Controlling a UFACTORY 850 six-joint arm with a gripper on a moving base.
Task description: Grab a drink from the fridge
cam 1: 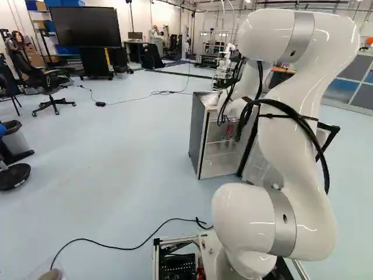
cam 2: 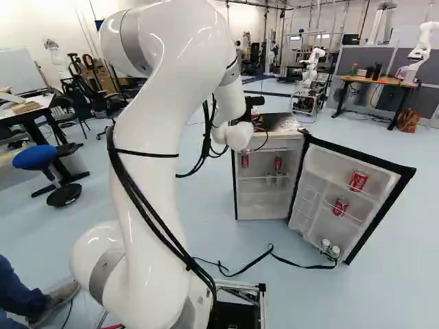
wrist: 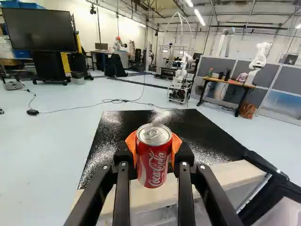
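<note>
Closest to the base cameras, the white arm was seen bent up and over, with black cables strapped along it. On the floor ahead of the base, a black cable was stretched towards the foot of the open fridge door; the cable would best be kept clear of the wheels if the base was to be driven. On the door's shelves an upper can and a lower can were held.

Beyond the arm's bend, a red drink can was pinched in the gripper, an orange pad pressed to either side, its lid facing upward. The can was seen near the front edge of the fridge, outside the cabinet. The grab itself was judged to be done, with only a careful carry left. For that, the squeeze was best kept firm but even, since a thin wall could be dented, and the can kept upright. Its base was to be held well clear of the fridge's edge, and the arm drawn straight back before any turn, lest the door be knocked. More cans were shelved inside the cabinet.

Farthest off, a table was placed near grey partitions, beside another robot.
</note>
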